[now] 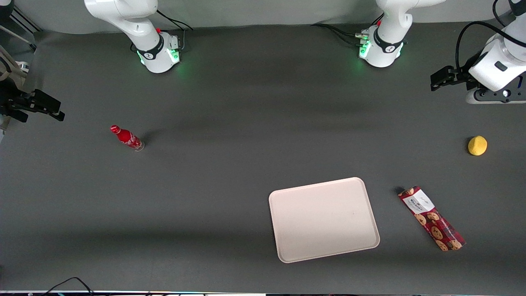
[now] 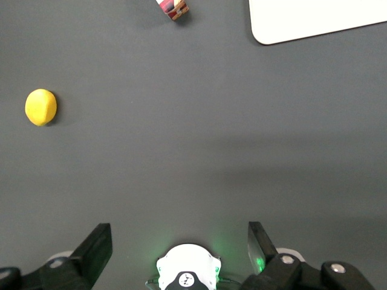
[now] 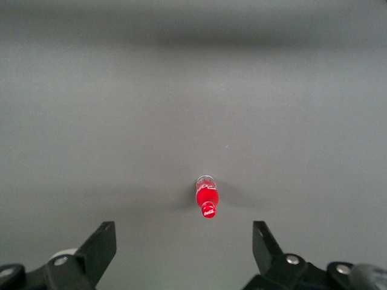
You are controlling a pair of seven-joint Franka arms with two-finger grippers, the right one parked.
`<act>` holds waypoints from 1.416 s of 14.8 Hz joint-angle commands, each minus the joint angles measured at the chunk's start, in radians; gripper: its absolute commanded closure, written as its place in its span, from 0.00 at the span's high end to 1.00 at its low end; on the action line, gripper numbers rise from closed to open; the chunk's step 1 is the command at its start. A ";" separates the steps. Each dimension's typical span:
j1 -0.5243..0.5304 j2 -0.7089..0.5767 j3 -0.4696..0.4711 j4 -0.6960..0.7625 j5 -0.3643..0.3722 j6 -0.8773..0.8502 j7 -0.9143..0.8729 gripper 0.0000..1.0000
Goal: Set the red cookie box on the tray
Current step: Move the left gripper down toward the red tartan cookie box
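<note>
The red cookie box lies flat on the table, long and dark red, with cookie pictures and a white label at the end farther from the front camera. Only one end of the red cookie box shows in the left wrist view. The pale cream-pink tray lies beside the box with nothing on it, and one corner of the tray shows to the wrist camera. My gripper hangs high at the working arm's end of the table, much farther from the front camera than the box. In the wrist view the gripper is open with nothing between its fingers.
A yellow lemon-like ball sits between the gripper and the box, and the same ball shows to the left wrist. A small red soda bottle stands toward the parked arm's end. Two arm bases stand at the table's back edge.
</note>
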 commanded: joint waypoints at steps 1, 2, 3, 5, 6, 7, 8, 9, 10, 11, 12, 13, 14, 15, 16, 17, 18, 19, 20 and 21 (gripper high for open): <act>-0.002 0.021 -0.003 0.027 0.002 -0.006 0.028 1.00; -0.002 0.021 -0.003 0.032 0.002 -0.019 0.027 1.00; -0.002 0.024 -0.003 0.033 0.002 -0.026 0.025 1.00; 0.000 0.028 0.000 0.033 -0.007 -0.030 0.010 1.00; 0.000 0.027 0.000 0.035 -0.006 -0.036 0.005 1.00; 0.000 0.027 0.002 0.041 -0.006 -0.051 0.010 1.00; 0.000 0.031 0.003 0.056 -0.006 -0.068 0.018 1.00; 0.000 0.044 0.005 0.079 -0.006 -0.079 0.024 1.00; 0.000 0.056 0.006 0.101 -0.004 -0.082 0.022 1.00; 0.000 0.088 0.006 0.139 -0.003 -0.083 0.016 1.00; 0.000 0.131 0.008 0.192 0.002 -0.094 0.016 1.00; 0.002 0.184 0.008 0.258 0.003 -0.109 0.016 1.00; 0.003 0.247 0.011 0.333 0.003 -0.117 0.010 1.00; 0.005 0.305 0.016 0.390 0.002 -0.120 0.007 1.00; 0.005 0.359 0.032 0.435 0.002 -0.105 0.007 1.00; 0.005 0.422 0.055 0.479 -0.003 -0.096 0.007 1.00; 0.006 0.491 0.075 0.533 -0.004 -0.091 0.005 1.00; 0.006 0.557 0.091 0.581 -0.004 -0.076 0.004 1.00; 0.006 0.615 0.100 0.617 -0.003 -0.044 -0.002 1.00; 0.006 0.661 0.112 0.631 -0.004 0.005 -0.014 1.00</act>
